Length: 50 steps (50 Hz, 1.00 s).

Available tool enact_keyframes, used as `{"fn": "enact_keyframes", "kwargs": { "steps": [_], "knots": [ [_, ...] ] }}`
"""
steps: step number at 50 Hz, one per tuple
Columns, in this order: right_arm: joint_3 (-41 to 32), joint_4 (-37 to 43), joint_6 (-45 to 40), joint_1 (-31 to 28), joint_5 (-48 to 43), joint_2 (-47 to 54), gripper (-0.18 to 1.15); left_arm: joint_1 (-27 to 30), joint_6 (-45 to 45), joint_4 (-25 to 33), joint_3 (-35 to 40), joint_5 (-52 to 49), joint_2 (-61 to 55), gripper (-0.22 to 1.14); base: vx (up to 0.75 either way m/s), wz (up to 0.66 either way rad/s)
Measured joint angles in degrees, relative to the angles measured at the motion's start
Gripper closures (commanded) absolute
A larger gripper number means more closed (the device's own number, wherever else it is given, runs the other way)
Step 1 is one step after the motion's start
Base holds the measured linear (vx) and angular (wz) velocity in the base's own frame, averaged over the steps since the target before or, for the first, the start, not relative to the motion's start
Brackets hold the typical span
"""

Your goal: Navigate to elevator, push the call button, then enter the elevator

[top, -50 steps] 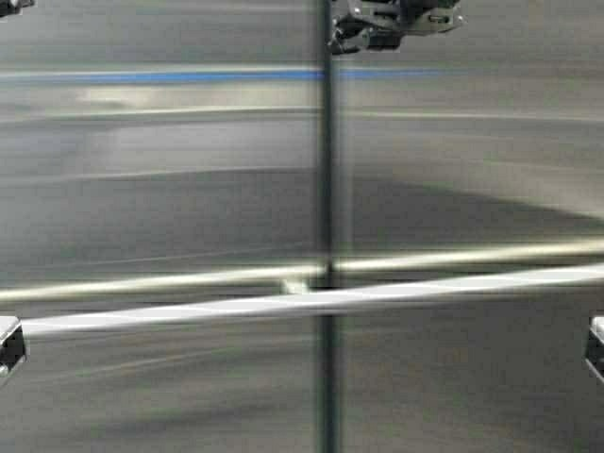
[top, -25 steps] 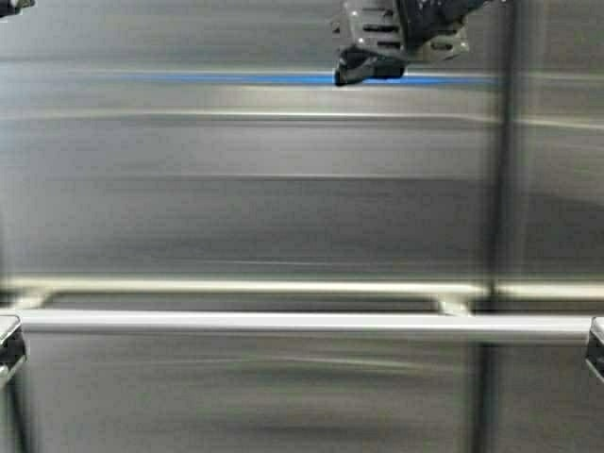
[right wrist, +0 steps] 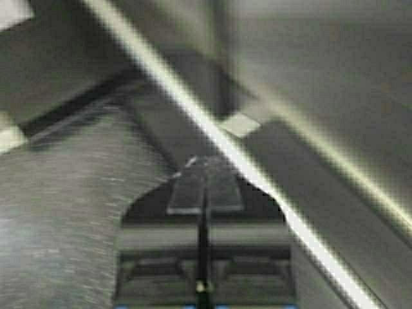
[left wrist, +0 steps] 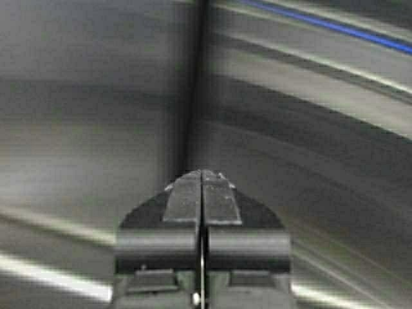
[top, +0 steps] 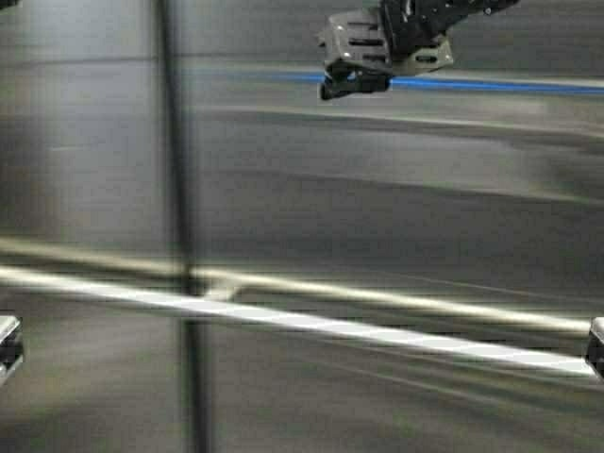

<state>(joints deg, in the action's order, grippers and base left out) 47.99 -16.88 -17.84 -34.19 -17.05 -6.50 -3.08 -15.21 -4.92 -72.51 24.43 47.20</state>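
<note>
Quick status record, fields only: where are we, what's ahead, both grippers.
location: inside the elevator, facing grey steel wall panels
ahead: horizontal silver handrail across the wall, slanting in the high view
panel seam: dark vertical line left of centre
right gripper: shut, empty, raised near the wall at the top of the high view
left gripper: shut, empty, pointing at the wall
call button: not in view

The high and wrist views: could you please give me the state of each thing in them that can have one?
Left gripper: shut, empty, facing the steel wall.
Right gripper: shut, empty, close to the handrail.
Handrail: mounted on the wall, slanting across the high view.
Elevator wall: steel panels, a dark vertical seam between them.
</note>
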Motion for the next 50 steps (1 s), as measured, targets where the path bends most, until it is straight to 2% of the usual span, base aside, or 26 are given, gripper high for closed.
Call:
{"fn": "enact_keyframes", "kwargs": {
  "steps": [27,50],
  "knots": [
    [0.7,0.0,0.1,-0.7,0.0,-1.1,0.92,0.0,0.9,-0.1,-0.1,0.0,-0.2,0.89,0.09,0.65],
    [-1.5,0.0,-0.4,-0.7,-0.6,0.8,0.92,0.0,0.6,-0.1,-0.4,0.0,0.4,0.89,0.12,0.32]
  ]
}}
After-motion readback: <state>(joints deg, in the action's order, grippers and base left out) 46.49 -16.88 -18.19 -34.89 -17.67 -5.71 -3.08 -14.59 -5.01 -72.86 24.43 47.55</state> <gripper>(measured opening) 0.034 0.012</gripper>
